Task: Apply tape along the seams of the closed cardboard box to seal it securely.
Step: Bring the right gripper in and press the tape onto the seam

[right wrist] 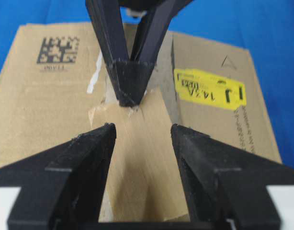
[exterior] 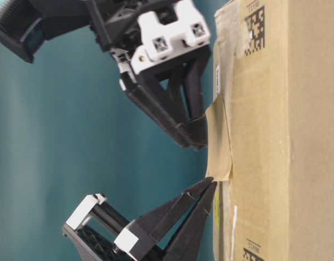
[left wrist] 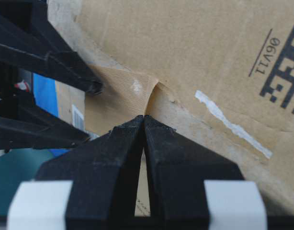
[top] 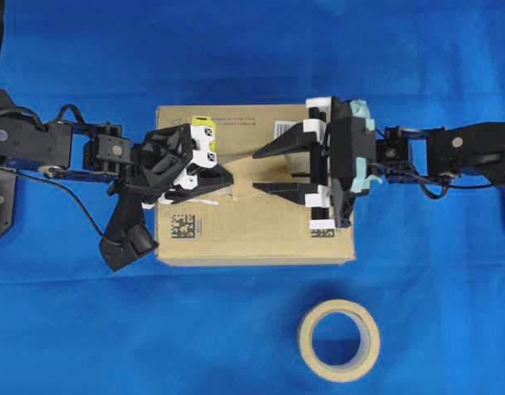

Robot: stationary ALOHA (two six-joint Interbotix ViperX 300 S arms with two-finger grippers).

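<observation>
- Left gripper (top: 228, 183): jaws clenched on one end of the tape (right wrist: 137, 143), mid-top of the cardboard box (top: 252, 239).
- Right gripper (top: 265, 170): jaws spread wide, one on each side of the tape's free end, gripping nothing.
- Tape's long axis runs along the seams (left wrist: 159, 93) from the left jaws toward the right ones; the right is nearer the loose end.

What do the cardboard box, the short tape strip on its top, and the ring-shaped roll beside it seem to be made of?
Cardboard box: brown matte paperboard, with a dull fibrous face and printed black codes. Tape strip: tan tape, probably paper-backed or plastic film; fine ribbing and a slight sheen show, and it wrinkles at the end by the left gripper. Tape roll: beige wound tape, matte, likely paper masking tape.
</observation>
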